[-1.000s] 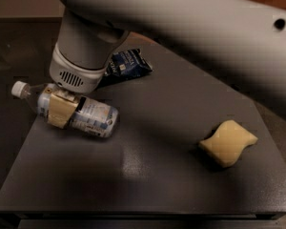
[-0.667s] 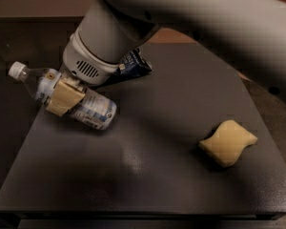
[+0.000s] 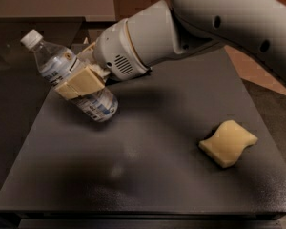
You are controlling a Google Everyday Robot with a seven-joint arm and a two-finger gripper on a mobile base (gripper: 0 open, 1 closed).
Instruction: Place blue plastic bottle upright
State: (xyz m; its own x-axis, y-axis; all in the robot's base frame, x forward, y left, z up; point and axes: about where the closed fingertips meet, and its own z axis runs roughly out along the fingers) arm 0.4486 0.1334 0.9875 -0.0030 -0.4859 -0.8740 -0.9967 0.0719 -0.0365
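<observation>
The blue plastic bottle is a clear, pale bluish water bottle with a white cap at its upper left end and a white-and-blue label. It is tilted, cap up and to the left, its base lifted above the dark table. My gripper is shut on the bottle around its middle, with one tan finger pad across its front. The white arm reaches in from the upper right.
A pale yellow sponge lies on the right side of the table. The table's front edge runs along the bottom. The dark blue snack bag is hidden behind the arm.
The gripper has lifted the bottle off the table and turned it from lying flat to a steep tilt, cap rising. The arm now covers the blue snack bag.
</observation>
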